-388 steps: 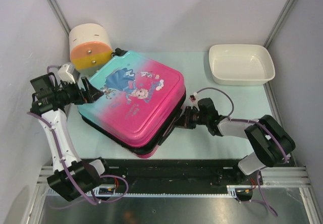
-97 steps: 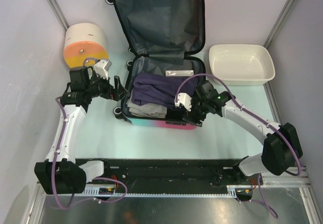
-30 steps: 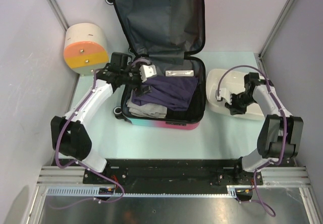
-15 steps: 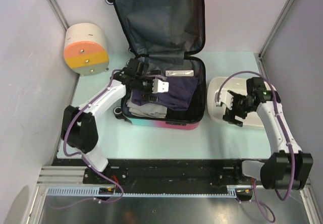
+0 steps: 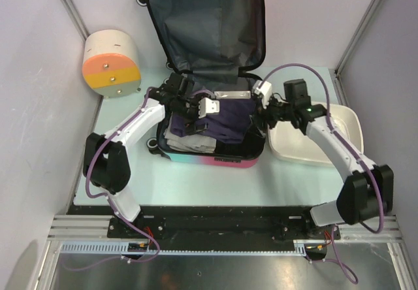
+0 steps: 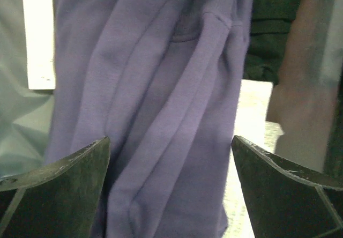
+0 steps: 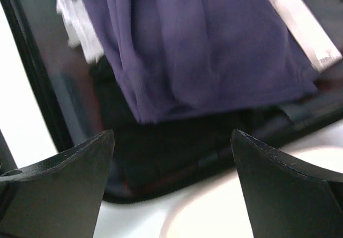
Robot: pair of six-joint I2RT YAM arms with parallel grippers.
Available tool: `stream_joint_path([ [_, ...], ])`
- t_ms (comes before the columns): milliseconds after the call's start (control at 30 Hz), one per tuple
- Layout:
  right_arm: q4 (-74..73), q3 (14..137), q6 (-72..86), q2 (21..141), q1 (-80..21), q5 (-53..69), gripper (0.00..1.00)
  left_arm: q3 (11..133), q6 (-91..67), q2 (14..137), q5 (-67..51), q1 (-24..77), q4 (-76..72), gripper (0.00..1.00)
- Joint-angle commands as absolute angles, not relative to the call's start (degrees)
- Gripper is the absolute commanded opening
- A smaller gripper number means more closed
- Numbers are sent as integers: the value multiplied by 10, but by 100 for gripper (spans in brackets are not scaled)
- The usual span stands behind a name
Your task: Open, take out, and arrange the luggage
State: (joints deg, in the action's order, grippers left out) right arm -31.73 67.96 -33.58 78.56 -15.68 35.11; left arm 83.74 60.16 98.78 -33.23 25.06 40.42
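Two steps remain, by my reading: emptying and arranging. Nearest, the luggage (image 5: 210, 159) lies on the table (image 5: 196, 182) with its pink-and-teal rim toward the front, its base flat and packed. A grey folded bundle (image 5: 185, 140) sits at the near left of the base, and a purple garment (image 5: 230, 117) is draped across the middle. The left gripper (image 6: 170, 139) hangs just above that purple cloth, jaws spread wide and pinching nothing. The right gripper (image 7: 171, 133) hovers at the case's right edge, beside the white basin (image 5: 295, 147), also spread and holding nothing. Farther back, the lid (image 5: 209, 29) stands upright, so the opening looks done. A rounded drawer box (image 5: 112, 64) sits at the far left.
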Motion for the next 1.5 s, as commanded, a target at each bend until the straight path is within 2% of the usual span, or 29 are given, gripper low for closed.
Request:
stream_joint_path([
  [0, -119, 699, -187, 842, -196, 383, 95, 832, 569, 966, -376, 251, 456, 100],
  [200, -12, 760, -186, 963, -229, 380, 95, 808, 564, 937, -374, 250, 464, 99],
  [333, -32, 814, -170, 1040, -227, 409, 94, 811, 548, 918, -383, 243, 464, 100],
  [467, -125, 866, -199, 1088, -227, 484, 81, 850, 513, 925, -393, 208, 463, 100],
  [600, -277, 886, -295, 1090, -250, 533, 76, 924, 501, 961, -381, 174, 463, 100],
  [833, -428, 893, -430, 1098, -293, 534, 71, 961, 534, 1004, -362, 174, 464, 100],
  [967, -452, 881, -458, 1103, -308, 491, 74, 933, 559, 1005, -362, 191, 464, 100],
  [1167, -381, 841, -442, 1066, -307, 428, 82, 835, 599, 959, -354, 207, 467, 98],
  [1300, -357, 814, -455, 1049, -310, 382, 84, 811, 609, 955, -338, 207, 467, 97],
  [1333, -352, 809, -460, 1049, -313, 374, 88, 809, 610, 956, -336, 207, 468, 97],
  [1467, -331, 781, -486, 1036, -325, 331, 91, 806, 608, 962, -331, 207, 467, 95],
])
